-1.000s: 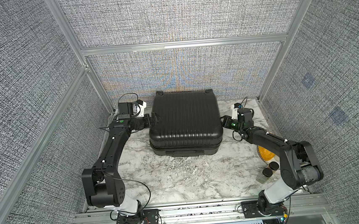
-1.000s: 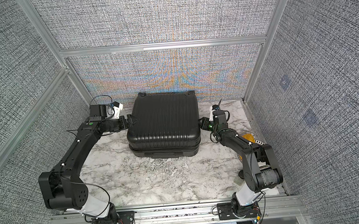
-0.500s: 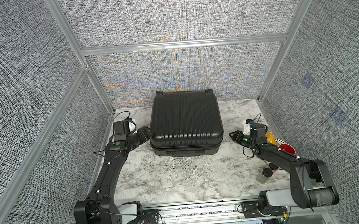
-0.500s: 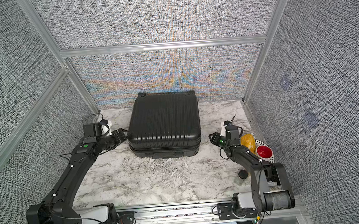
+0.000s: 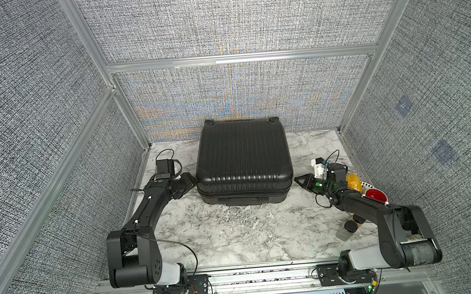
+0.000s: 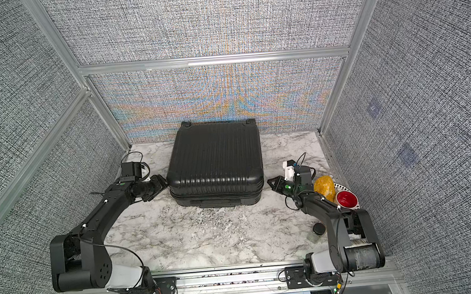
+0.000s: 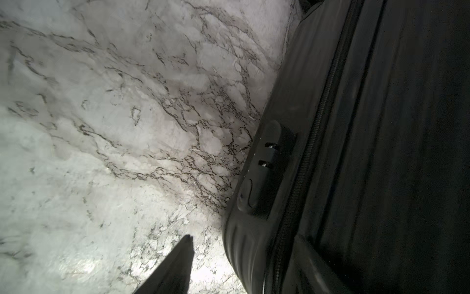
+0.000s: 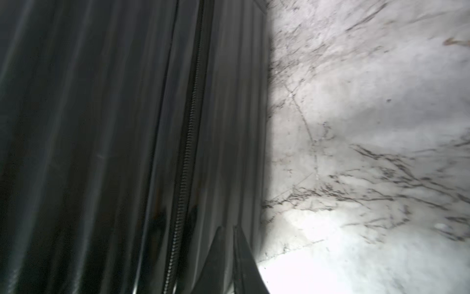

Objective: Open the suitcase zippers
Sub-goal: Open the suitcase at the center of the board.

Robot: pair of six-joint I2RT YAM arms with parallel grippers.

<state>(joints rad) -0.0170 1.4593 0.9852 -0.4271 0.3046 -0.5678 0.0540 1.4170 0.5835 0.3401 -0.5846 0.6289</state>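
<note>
Two black arms flank a closed suitcase (image 5: 242, 155) on a marble table (image 5: 235, 231). The left gripper (image 5: 188, 181) sits just beside the case's near left corner with its jaws partly apart. Nothing is visibly held. In the left wrist view one finger (image 7: 173, 269) lies over bare marble and the other (image 7: 312, 267) over the shell, with the case's lower edge between them. Whether either finger touches the case cannot be told.

The right gripper (image 5: 298, 180) has its fingers (image 8: 218, 259) drawn together to a hairline gap and is empty. Its tip points at the near right corner, just short of it in both top views.

The case lies flat with its ribbed shell up, at the middle back of the table near the rear wall, and its wheels (image 5: 209, 123) are on the far edge. The zip (image 7: 318, 122) runs closed along the seam on the left side, past a small lock (image 7: 264, 168), and it is closed on the right side too (image 8: 188, 132). No pull can be made out.

Behind the right arm, at the table's edge, are a yellow lump (image 5: 352, 183), a red cup (image 5: 374, 195) and dark-lidded jars (image 5: 350, 227).
</note>
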